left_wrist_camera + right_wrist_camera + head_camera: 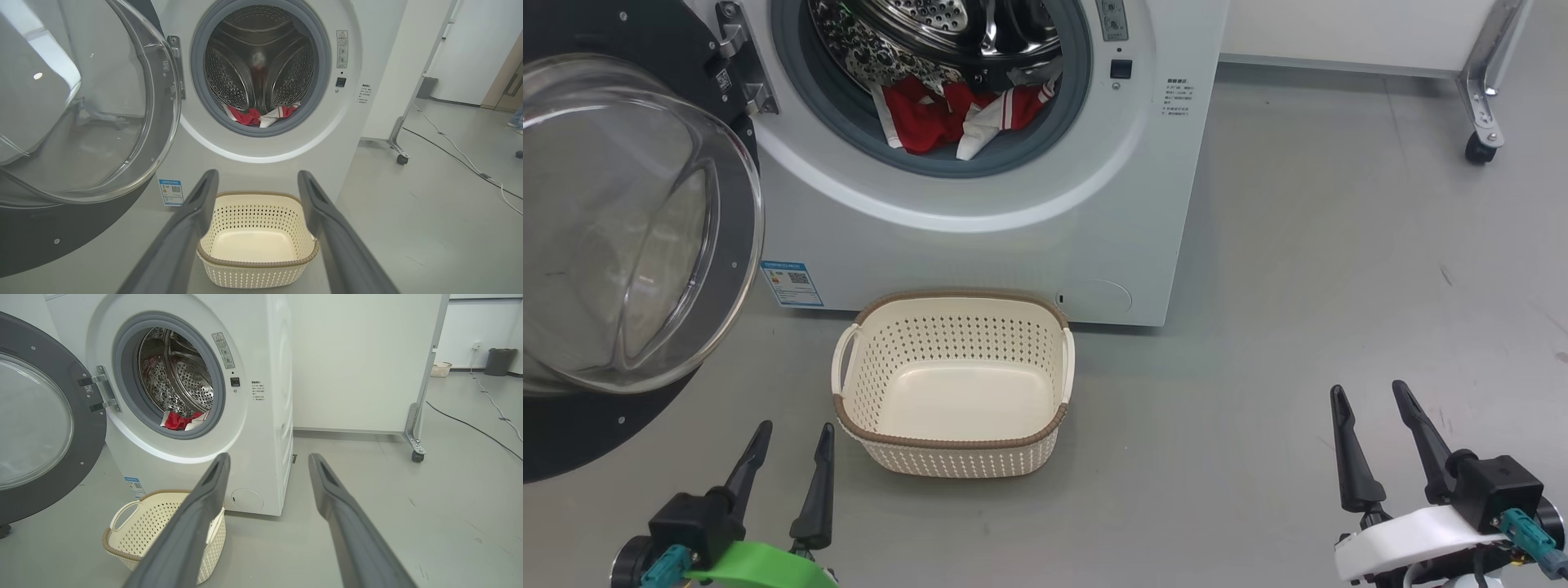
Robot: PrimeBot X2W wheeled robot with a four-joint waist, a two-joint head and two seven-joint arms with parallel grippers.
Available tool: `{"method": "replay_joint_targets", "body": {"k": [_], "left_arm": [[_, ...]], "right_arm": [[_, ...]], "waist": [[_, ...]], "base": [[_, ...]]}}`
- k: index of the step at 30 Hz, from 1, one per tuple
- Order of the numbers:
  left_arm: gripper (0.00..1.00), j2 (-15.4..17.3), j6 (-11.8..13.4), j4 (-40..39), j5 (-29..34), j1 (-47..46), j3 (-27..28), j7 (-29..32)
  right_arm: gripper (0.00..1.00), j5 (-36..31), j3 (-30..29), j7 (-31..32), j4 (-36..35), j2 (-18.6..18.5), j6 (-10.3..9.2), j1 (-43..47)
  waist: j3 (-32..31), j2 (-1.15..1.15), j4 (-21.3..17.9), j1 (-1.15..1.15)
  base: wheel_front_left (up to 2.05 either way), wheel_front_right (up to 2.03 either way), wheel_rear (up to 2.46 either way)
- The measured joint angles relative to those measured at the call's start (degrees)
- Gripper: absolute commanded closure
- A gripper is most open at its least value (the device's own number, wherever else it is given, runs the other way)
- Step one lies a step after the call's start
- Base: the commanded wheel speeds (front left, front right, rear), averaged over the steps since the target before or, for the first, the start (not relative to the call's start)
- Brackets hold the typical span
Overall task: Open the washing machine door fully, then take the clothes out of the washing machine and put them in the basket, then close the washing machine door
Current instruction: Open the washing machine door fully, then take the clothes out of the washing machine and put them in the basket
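Clothes (927, 118): red-and-white heap low in drum (947, 16). Likely soft, light, limp; best pinched at a raised fold. Left gripper (796, 426), right gripper (1368, 387): spread, empty.

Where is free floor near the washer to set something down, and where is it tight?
Free: the floor right of the basket, from the washer to the wheeled frame. Crowded: left of the basket, where the open door hangs over the floor, and the washer's mouth, where the clothes lie.
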Motion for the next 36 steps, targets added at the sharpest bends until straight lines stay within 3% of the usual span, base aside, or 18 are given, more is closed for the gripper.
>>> {"method": "replay_joint_targets", "body": {"k": [26,36], "left_arm": [[0.0,-0.42,0.0,-1.21,1.14,0.2,0.26,0.0],[0.0,-0.85,-0.51,-1.29,-1.12,0.71,0.05,0.0]], "right_arm": [[0.0,-0.18,-0.47,0.0,-0.42,0.3,0.43,0.0],[0.0,-0.19,-0.58,0.0,-0.42,0.35,0.45,0.0]], "waist": [[0.67,0.0,-0.02,0.0],[0.77,0.0,-0.12,0.0]], "base": [[0.0,0.0,0.0],[0.12,-0.12,0.0]]}}
